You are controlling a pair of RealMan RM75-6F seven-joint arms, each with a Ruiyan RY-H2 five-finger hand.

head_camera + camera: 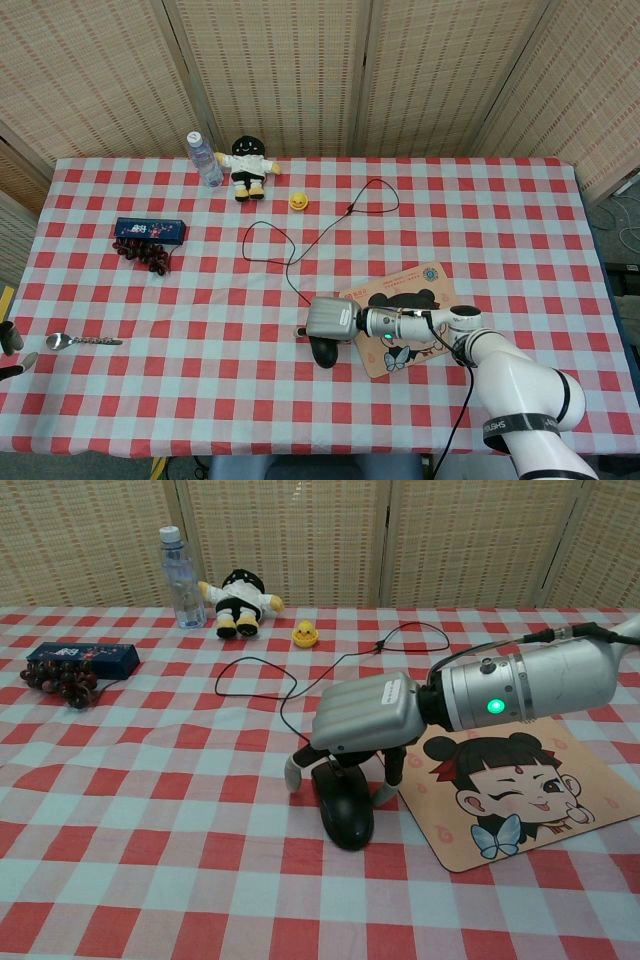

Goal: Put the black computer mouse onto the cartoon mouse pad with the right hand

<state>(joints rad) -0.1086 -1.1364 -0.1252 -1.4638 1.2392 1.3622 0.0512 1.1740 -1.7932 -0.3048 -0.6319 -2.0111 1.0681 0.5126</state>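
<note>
The black computer mouse [323, 351] [343, 806] lies on the checked cloth just left of the cartoon mouse pad [418, 296] [520, 790]. Its thin cable [290, 255] loops away toward the back. My right hand [330, 320] [360, 715] sits low over the mouse's back end, palm down, with fingers [293, 768] reaching down on both sides of it. Whether they press the mouse is not clear. My left hand [10, 345] shows only at the far left edge of the head view, fingers apart and holding nothing.
A spoon [80, 341] lies near the left hand. A blue box [148, 230] with dark beads [145, 252] sits at the left. At the back stand a water bottle [205, 160], a plush doll [246, 165] and a small yellow duck [298, 201].
</note>
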